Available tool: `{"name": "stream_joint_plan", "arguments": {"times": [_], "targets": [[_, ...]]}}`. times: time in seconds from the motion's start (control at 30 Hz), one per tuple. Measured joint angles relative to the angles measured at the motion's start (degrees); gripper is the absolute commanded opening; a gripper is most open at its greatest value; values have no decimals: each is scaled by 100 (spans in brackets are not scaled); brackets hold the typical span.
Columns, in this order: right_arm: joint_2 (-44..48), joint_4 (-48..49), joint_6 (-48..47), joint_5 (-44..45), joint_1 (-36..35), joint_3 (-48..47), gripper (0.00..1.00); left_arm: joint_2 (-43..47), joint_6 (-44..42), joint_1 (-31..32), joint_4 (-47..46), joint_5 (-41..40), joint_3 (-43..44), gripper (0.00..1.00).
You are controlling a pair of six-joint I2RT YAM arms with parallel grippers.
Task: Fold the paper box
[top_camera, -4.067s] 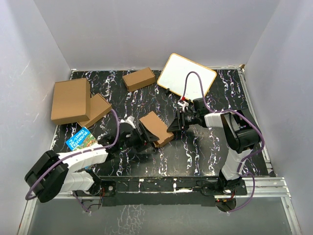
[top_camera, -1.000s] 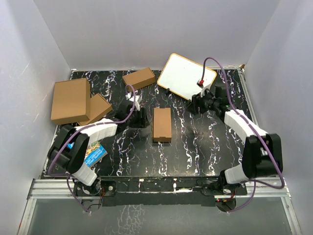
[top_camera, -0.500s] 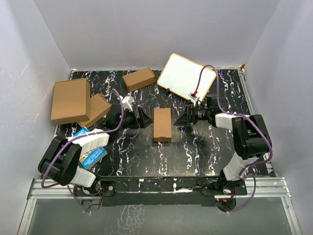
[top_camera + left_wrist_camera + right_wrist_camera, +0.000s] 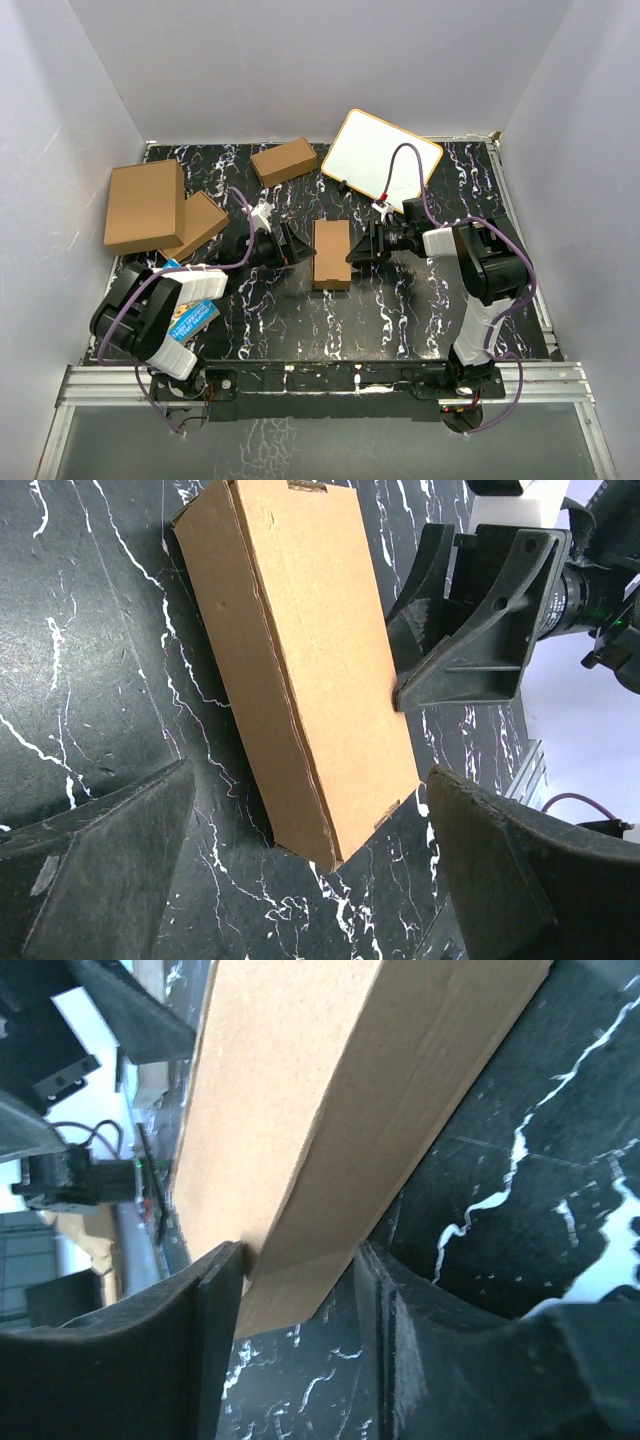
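At the left of the black, white-veined table [image 4: 400, 310] lies a large brown carton [image 4: 145, 203], one corner resting over a smaller flat brown box [image 4: 203, 222]. Nearer the front, a blue booklet [image 4: 188, 312] shows partly under the left arm [image 4: 160, 300]. Toward the back sits a small brown box [image 4: 284, 161]. To its right is a tilted white board [image 4: 370, 150] with a wooden frame, crossed by a purple cable [image 4: 397, 160]. None of these touches the paper box [image 4: 332, 253], which lies flat and closed in the middle of the table, between the two grippers.

The left gripper [image 4: 290, 245] stands just beside the box's left side. Its fingers [image 4: 100, 860] are spread wide, and the box lies ahead of them, apart from both. The right gripper [image 4: 360, 248] meets the box's right long edge. Its fingers [image 4: 200, 1350] stand partly apart with that edge between them, and whether they pinch it cannot be told.

The box's long axis runs from the arms' side toward the back wall. It is plain corrugated cardboard, a slim rectangular block with sharp creases and small tab notches at its ends.
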State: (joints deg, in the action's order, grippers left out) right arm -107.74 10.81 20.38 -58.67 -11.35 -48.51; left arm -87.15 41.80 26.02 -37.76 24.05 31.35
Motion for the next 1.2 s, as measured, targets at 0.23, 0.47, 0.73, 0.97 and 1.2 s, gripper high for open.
{"name": "stream_joint_plan", "arguments": {"times": [0.23, 0.47, 0.73, 0.97, 1.2], "targets": [[-28, -13, 216, -129, 11, -46, 34, -505, 369, -44, -275, 223, -15, 97], [-87, -33, 223, -271, 129, -48, 33, -870, 844, -46, -623, 431, -13, 97], [-116, -232, 83, -481, 299, -85, 27, -1502, 1464, 129, -1327, 544, 210, 97], [-155, -400, -81, -518, 398, -149, 28, -1845, 1801, 398, -1545, 538, 514, 76], [-173, -496, -267, -509, 413, -179, 45, -1873, 1808, 487, -1488, 549, 745, 47]]}}
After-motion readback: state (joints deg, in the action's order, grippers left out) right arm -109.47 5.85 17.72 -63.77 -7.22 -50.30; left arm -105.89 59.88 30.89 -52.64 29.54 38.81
